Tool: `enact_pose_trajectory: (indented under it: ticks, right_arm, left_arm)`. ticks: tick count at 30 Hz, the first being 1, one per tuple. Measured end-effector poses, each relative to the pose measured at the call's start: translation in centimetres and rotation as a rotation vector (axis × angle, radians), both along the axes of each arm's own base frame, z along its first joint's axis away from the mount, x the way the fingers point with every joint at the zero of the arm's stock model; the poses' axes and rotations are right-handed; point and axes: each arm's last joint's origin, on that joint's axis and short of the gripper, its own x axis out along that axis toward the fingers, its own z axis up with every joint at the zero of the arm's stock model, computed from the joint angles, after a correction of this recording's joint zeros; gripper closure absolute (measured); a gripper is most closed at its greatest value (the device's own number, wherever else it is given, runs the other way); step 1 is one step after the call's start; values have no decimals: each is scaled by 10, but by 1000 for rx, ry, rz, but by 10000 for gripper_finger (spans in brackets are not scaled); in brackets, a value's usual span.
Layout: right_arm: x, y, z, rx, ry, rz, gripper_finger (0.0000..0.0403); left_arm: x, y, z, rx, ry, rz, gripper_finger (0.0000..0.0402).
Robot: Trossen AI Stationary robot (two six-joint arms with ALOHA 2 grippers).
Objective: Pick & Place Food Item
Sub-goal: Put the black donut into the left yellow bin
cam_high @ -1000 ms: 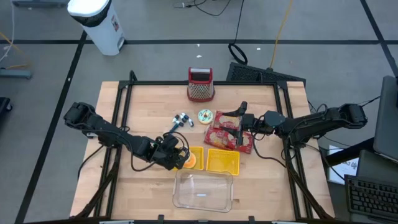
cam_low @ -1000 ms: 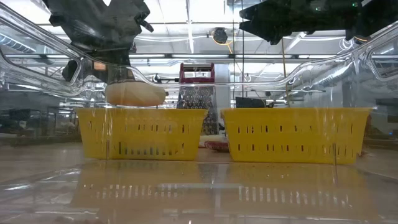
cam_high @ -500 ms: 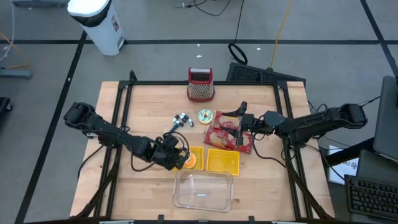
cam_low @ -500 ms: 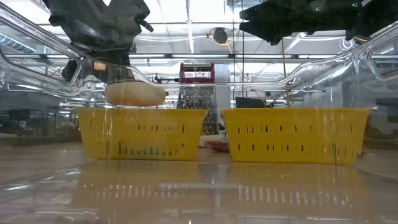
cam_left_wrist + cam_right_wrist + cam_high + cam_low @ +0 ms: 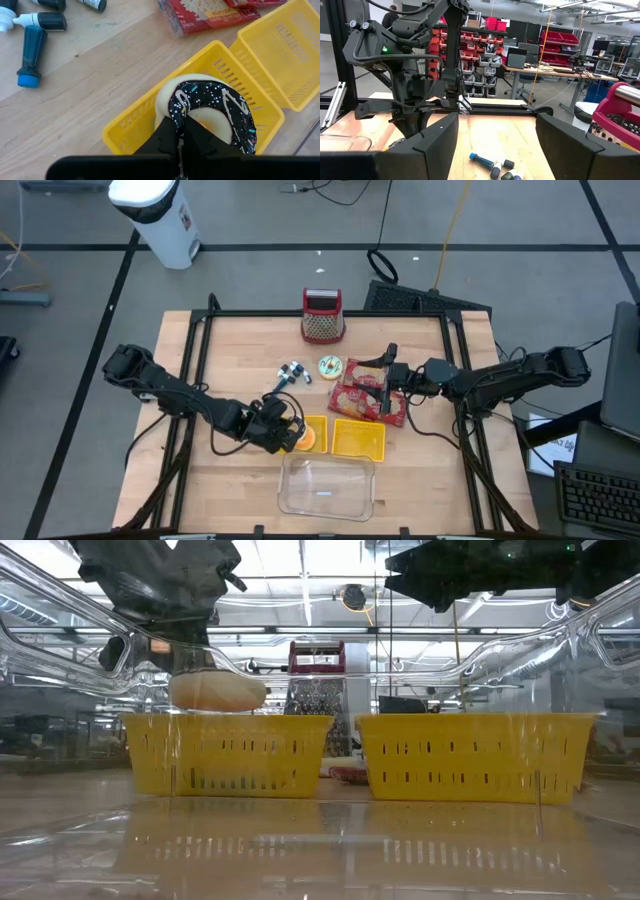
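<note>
The left end effector [image 5: 182, 145], closed on the donut [image 5: 210, 112], is holding it over the yellow basket [image 5: 130, 132], so releasing is coming next, while the right end effector [image 5: 495, 140] is waiting partly open.

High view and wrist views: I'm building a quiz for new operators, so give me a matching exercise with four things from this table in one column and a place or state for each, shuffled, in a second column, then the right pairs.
Things:
1. doughnut
2. red grater
3. right hand
4. clear tub

Places or states:
A. open, over the red snack packets
B. at the table's near edge, in front of the yellow baskets
C. gripped by the left hand over the left yellow basket
D. upright at the far edge of the table

Pairs: 1-C, 2-D, 3-A, 4-B
</note>
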Motion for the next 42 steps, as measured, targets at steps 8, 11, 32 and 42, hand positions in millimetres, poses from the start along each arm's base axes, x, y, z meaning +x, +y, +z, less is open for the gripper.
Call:
enact_pose_trajectory:
  ticks: [8,11,32,42]
  right_arm:
    - [0,0,0,-2,0,0,149]
    - [0,0,0,-2,0,0,149]
    - [0,0,0,-3,0,1,149]
    - [0,0,0,-3,0,1,149]
  left_arm:
    - [0,-1,0,-12,1,5,375]
    - [0,0,0,-4,5,-6,389]
    - [-4,-3,-1,44,21,-1,388]
    - [-3,-9,-12,26,57,-2,381]
